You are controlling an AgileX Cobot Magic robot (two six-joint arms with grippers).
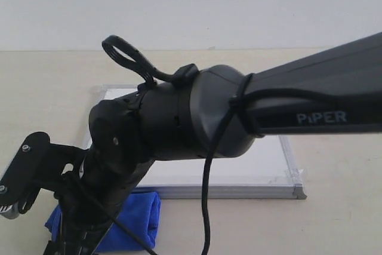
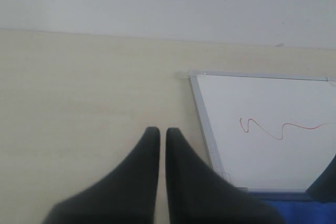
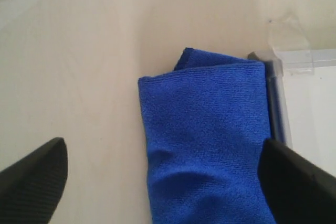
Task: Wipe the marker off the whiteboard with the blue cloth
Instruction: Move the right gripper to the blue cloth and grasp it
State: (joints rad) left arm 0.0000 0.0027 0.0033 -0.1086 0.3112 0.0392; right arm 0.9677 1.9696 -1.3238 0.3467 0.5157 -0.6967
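Observation:
The blue cloth (image 3: 205,145) lies folded on the table against the whiteboard's taped corner (image 3: 307,98). My right gripper (image 3: 164,179) hangs open above it. One finger (image 3: 32,182) is over bare table and the other (image 3: 299,182) is by the board's frame, with the cloth between them. In the exterior view the right arm (image 1: 203,117) hides most of the whiteboard (image 1: 274,162) and part of the cloth (image 1: 140,219). The red marker squiggle (image 2: 278,129) shows on the whiteboard (image 2: 252,161) in the left wrist view. My left gripper (image 2: 158,130) is shut over the table beside the board, holding nothing.
The table is pale wood (image 1: 54,100) with a white wall behind it. Clear tape (image 3: 289,38) holds the board's corner down. A black cable (image 1: 208,207) hangs from the right arm. A black bracket (image 1: 24,171) juts out at the lower left.

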